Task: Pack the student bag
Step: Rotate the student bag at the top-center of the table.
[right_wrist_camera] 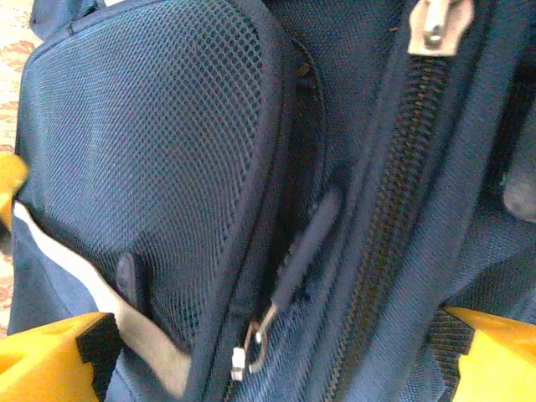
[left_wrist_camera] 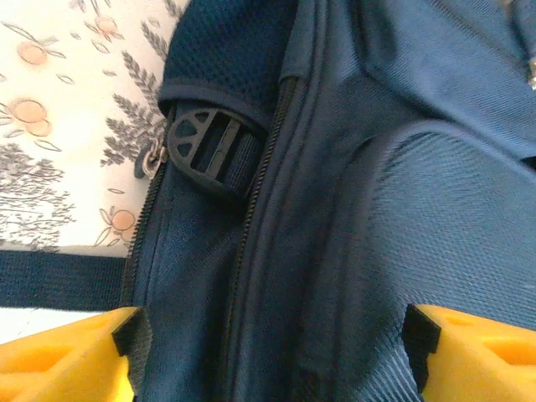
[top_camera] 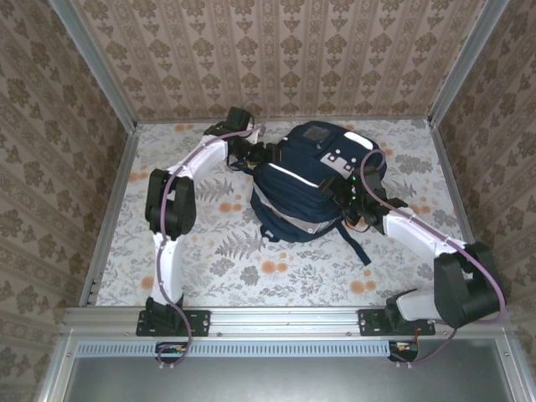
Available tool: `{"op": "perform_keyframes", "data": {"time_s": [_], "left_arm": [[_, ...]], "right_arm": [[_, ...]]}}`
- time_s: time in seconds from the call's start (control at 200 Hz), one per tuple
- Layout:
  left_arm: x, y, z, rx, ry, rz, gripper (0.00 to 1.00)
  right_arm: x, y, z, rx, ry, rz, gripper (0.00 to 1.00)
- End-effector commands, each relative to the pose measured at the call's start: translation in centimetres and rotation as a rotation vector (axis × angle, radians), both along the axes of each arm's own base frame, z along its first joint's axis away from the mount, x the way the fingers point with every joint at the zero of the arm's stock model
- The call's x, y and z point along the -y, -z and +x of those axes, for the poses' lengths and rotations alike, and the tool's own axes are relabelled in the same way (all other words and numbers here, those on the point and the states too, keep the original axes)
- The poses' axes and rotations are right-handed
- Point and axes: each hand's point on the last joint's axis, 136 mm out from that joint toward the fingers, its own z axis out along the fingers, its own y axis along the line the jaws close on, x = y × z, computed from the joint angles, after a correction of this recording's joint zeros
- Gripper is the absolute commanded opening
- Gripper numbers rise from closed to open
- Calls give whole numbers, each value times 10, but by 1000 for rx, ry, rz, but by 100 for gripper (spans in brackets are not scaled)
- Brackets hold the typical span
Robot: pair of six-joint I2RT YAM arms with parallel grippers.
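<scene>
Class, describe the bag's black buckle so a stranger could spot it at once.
Start at the student bag, the big navy backpack on the flowered table. In the left wrist view, follow its zip up to the mesh strap end. There sits the black buckle: hard slotted plastic with a rounded end, unlike the soft navy fabric around it.

A robot test booth dressed as a home: beige damask wallpaper panels (top_camera: 276, 50), grey aluminium corner posts (top_camera: 96, 67), floral-print tabletop (top_camera: 226, 260), metal mounting rail (top_camera: 285, 318) along the bottom

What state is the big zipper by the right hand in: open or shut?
Shut, as far as visible: the zipper teeth on the student bag are meshed, no gap.
</scene>
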Motion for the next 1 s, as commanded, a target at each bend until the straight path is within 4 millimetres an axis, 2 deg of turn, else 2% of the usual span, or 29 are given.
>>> {"op": "perform_keyframes", "data": {"time_s": [0.0, 0.08, 0.125, 0.17, 0.185, 0.235, 0.36, 0.52, 0.555, 0.65, 0.77, 0.89, 0.995], "left_arm": [[3, 14, -19, -74, 88, -14, 68], [2, 17, -27, -82, 95, -38, 44], [2, 16, -32, -83, 93, -54, 26], [0, 16, -38, -85, 86, -58, 4], [-1, 14, -39, -80, 81, -59, 0], [-7, 13, -46, -74, 60, -54, 0], [-25, 10, -68, -66, -7, -41, 0], [-43, 10, -112, -93, -90, -48, 0], [-32, 6, -129, -93, -74, -55, 0], [-25, 7, -163, -112, -97, -48, 0], [7, -1, -198, -113, -70, -81, 0], [49, -11, -216, -121, -6, -135, 0], [90, -15, -220, -133, 60, -169, 0]], "right_arm": [[-11, -4, 25, 24, -30, 42, 89], [-14, 2, 32, 9, -58, 36, 73], [-15, 5, 36, 9, -68, 30, 61], [-15, 6, 41, 13, -79, 19, 51], [-15, 7, 42, 11, -85, 14, 47], [-16, 7, 47, 9, -102, -2, 39], [-18, 8, 61, -11, -170, -48, 28], [-25, 8, 86, -22, -252, -78, 27], [-26, 8, 92, -21, -265, -84, 27], [-29, 5, 111, -8, -297, -93, 28], [-28, 9, 132, -14, -335, -111, 30], [-21, 5, 155, 7, -335, -117, 32], [-14, -2, 167, 18, -335, -116, 39]]}}
